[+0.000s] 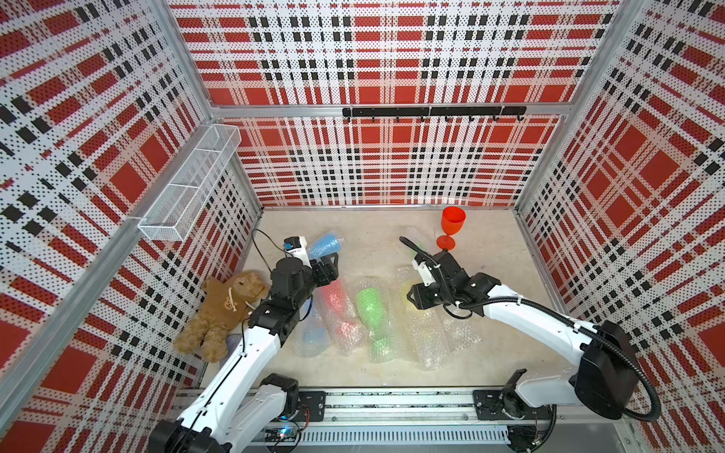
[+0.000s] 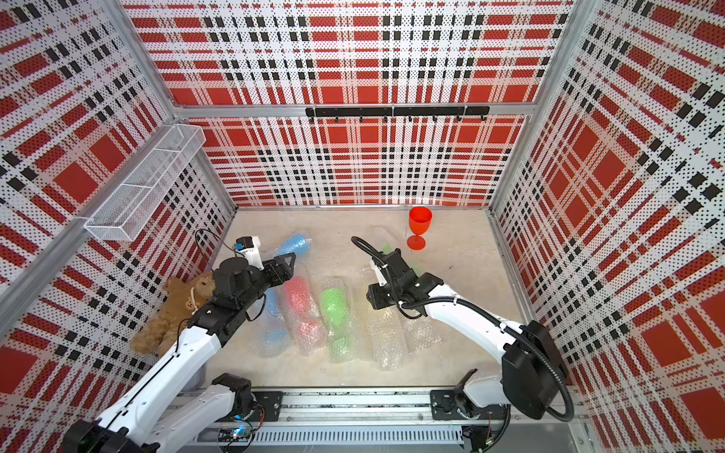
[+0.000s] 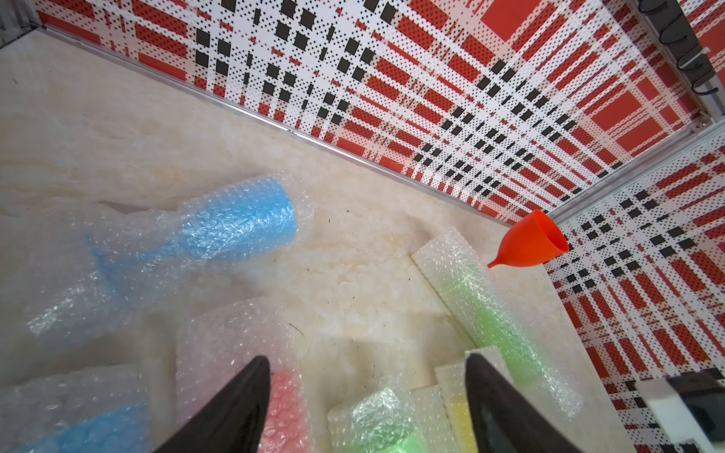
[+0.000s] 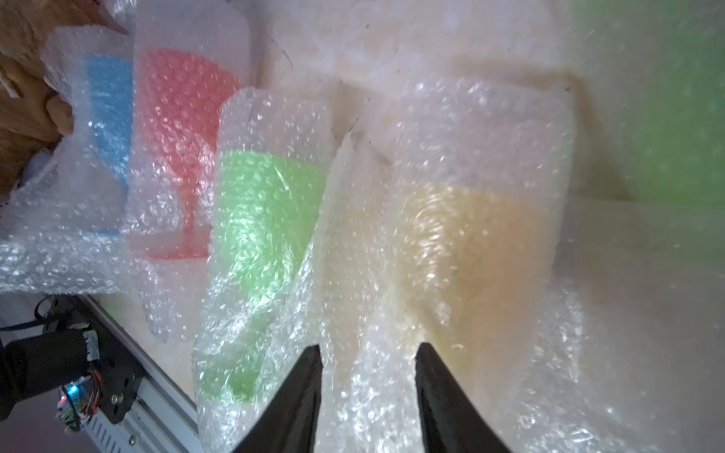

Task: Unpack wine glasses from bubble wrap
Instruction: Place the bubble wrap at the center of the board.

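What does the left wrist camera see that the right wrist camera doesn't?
Only the left wrist view shows the unwrapped red plastic goblet standing near the wall corner, and a blue goblet in bubble wrap lying apart from the row. Only the right wrist view shows the brown teddy bear and the metal front rail. Both show the row of bundles: the wrapped red goblet, the wrapped green goblet and the wrapped yellow goblet.

One bare red goblet (image 1: 453, 223), six in bubble wrap (image 1: 427, 345): two blue (image 1: 325, 245) (image 1: 314, 335), two green (image 1: 370, 304) (image 3: 486, 310), one red (image 1: 333, 298), one yellow (image 4: 470, 235). One teddy (image 1: 223, 310).
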